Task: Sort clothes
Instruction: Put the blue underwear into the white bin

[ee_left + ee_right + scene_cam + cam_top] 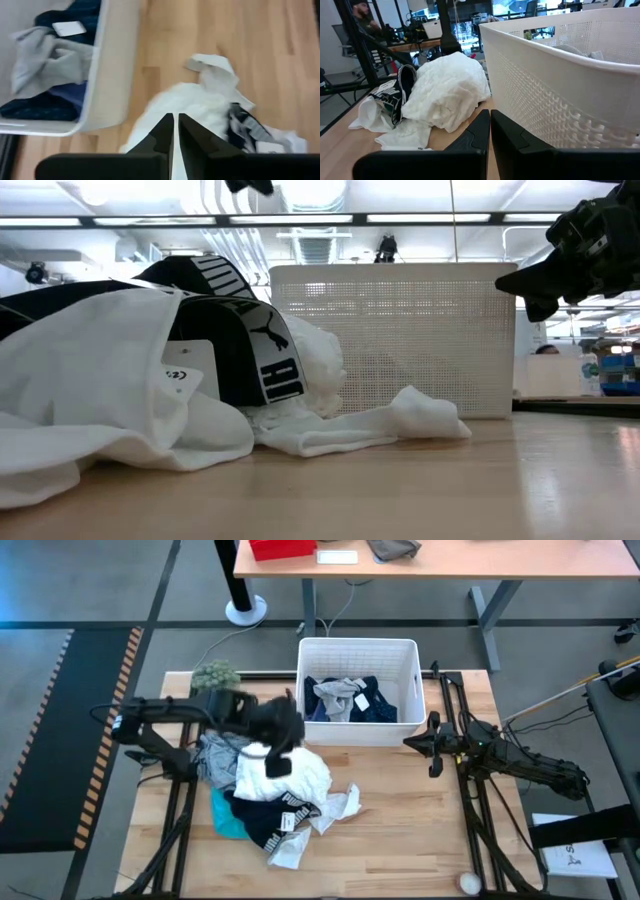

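Clothes [275, 790] heaped at my bin's [358, 650] seven o'clock; left gripper [278, 762] above them and right gripper [434, 758] both pinched together, empty.

Grey floor with a hazard-striped mat [100, 730] — a wooden desk [450, 562] beyond, ceiling strip lights [300, 220] overhead.

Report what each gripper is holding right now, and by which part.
Nothing is held. The left gripper hangs shut above the crumpled white fabric garment, its fingers together with no cloth between them. The right gripper, beside the white perforated plastic bin, is also shut and empty.
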`<state>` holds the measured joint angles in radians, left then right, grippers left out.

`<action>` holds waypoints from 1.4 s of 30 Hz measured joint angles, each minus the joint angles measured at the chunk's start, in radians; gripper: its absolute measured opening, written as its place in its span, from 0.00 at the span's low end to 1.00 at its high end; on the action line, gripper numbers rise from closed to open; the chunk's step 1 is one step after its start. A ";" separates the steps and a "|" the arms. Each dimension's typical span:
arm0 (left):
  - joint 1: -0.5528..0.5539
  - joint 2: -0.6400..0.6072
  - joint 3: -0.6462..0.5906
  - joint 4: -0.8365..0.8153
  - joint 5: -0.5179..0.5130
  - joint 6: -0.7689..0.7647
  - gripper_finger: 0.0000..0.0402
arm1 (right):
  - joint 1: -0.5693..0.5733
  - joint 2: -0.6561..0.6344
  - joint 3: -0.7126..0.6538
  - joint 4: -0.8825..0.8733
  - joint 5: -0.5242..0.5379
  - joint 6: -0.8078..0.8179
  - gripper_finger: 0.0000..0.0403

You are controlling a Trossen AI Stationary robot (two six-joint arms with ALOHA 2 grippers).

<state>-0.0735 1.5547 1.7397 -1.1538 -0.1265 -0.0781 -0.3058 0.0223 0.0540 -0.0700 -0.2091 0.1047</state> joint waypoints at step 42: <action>-0.411 -0.198 -0.510 0.185 -0.181 -0.629 0.01 | 0.000 0.000 0.000 0.000 0.000 0.000 0.00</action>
<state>-0.4845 1.3566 1.2300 -0.9684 -0.3073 -0.7072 -0.3058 0.0223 0.0540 -0.0700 -0.2090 0.1045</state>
